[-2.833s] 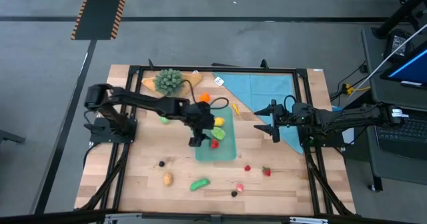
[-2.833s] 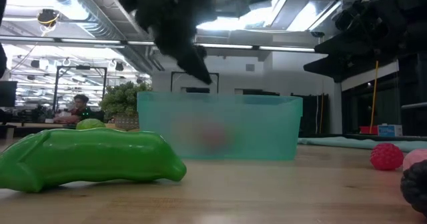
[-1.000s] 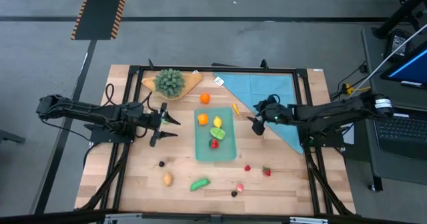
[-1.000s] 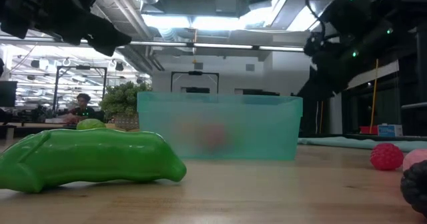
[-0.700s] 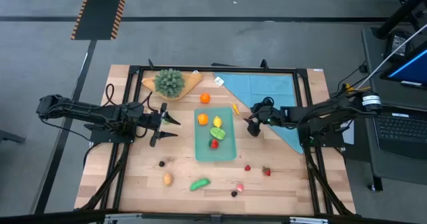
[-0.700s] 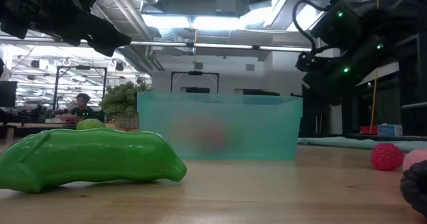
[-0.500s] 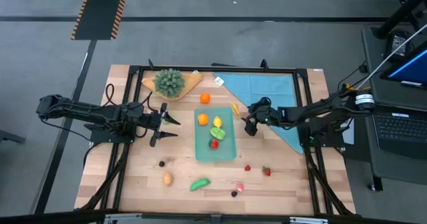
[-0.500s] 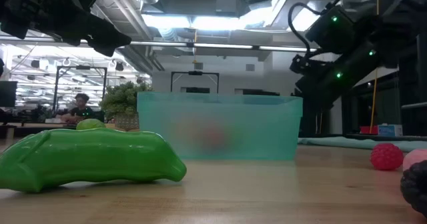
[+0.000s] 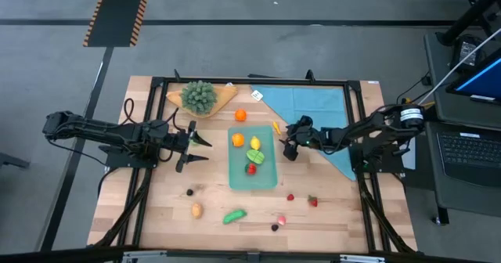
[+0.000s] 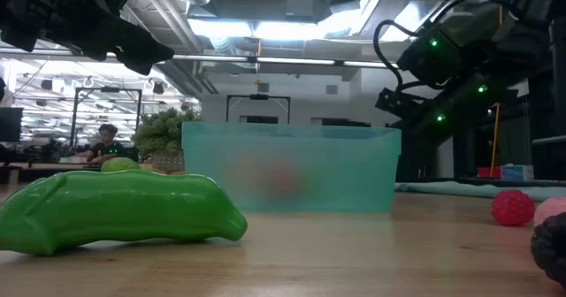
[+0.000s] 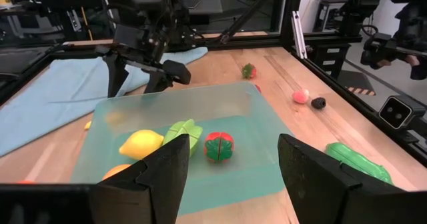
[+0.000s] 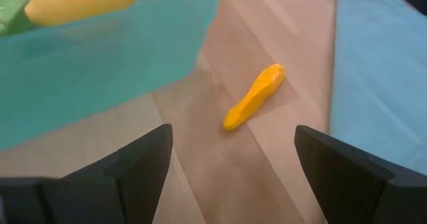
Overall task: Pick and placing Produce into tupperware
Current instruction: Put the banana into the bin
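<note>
Produce is lying scattered over the wooden table. On the left, the left gripper is waiting with fingers spread, well apart from the shallow translucent teal-green plastic tupperware, which is holding an orange piece, a yellow lemon, a green slice and a red piece. Just right of the container, the right gripper is hovering with fingers parted, facing a small slender yellow-orange pepper-shaped toy lying beside the light-blue cloth. That toy is probably light, stiff and smooth, so pinching across its thicker middle seems safest; a grip near either tapered tip could let it squirt out.
</note>
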Robot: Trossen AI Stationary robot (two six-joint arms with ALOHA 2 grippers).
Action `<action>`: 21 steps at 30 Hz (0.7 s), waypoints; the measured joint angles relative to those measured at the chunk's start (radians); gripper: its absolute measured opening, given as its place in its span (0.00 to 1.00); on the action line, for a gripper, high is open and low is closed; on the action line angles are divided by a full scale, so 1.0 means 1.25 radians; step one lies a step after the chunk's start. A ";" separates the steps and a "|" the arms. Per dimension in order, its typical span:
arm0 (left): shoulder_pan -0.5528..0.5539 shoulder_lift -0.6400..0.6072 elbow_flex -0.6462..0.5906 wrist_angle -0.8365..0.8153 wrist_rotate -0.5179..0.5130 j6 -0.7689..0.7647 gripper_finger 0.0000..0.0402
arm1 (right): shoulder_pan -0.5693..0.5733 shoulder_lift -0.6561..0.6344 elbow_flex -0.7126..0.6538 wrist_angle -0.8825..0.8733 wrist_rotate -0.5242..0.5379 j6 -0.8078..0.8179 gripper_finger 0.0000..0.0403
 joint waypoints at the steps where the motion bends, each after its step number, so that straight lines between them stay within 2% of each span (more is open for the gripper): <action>1: 0.000 0.000 0.000 0.000 -0.001 0.000 0.55 | 0.000 0.009 0.001 0.015 0.000 0.000 0.79; 12: 0.000 0.000 0.000 0.000 -0.003 0.000 0.55 | -0.039 0.119 0.113 -0.039 -0.012 -0.005 0.79; 16: 0.000 0.000 0.000 0.000 -0.003 0.000 0.55 | -0.055 0.125 0.159 -0.134 -0.020 -0.002 0.79; 21: 0.000 0.000 0.000 -0.002 -0.003 0.000 0.55 | -0.056 0.127 0.180 -0.154 -0.018 -0.023 0.77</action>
